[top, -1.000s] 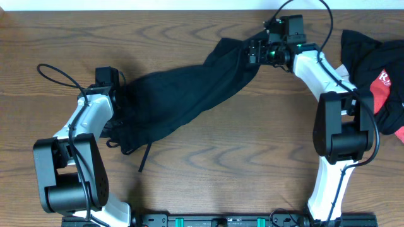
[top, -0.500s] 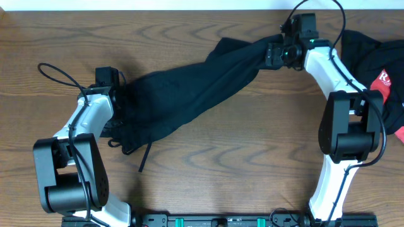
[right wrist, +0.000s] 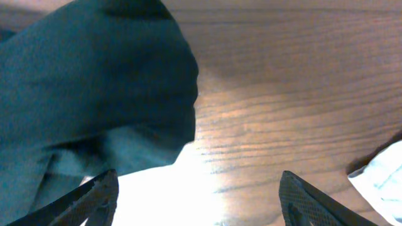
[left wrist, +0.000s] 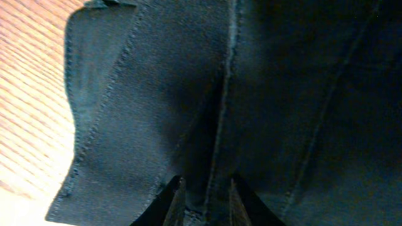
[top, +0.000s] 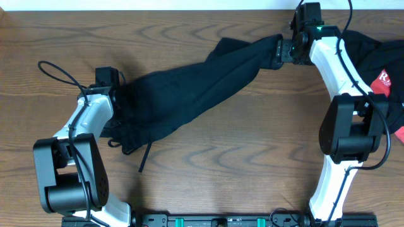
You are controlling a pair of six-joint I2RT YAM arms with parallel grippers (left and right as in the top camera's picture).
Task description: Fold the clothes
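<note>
Overhead: black trousers (top: pixel 189 94) stretched diagonally across wooden table (top: pixel 227 170); left gripper (left wrist: pixel 204 191) pinched onto waist-end fabric; right gripper (right wrist: pixel 198 194) spread wide, holding nothing, just beside leg end.

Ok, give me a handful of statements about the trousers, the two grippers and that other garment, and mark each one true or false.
1. The black trousers lie stretched out across the table. True.
2. The right gripper is clamped on the trouser end. False: its jaws stand wide open, with the fabric just ahead of them.
3. The left gripper pinches a fold of the trousers. True.
4. The black-and-red garment lies at the table's left edge. False: it lies at the right edge.
5. A drawstring cord trails from the trousers near the left gripper. True.
</note>
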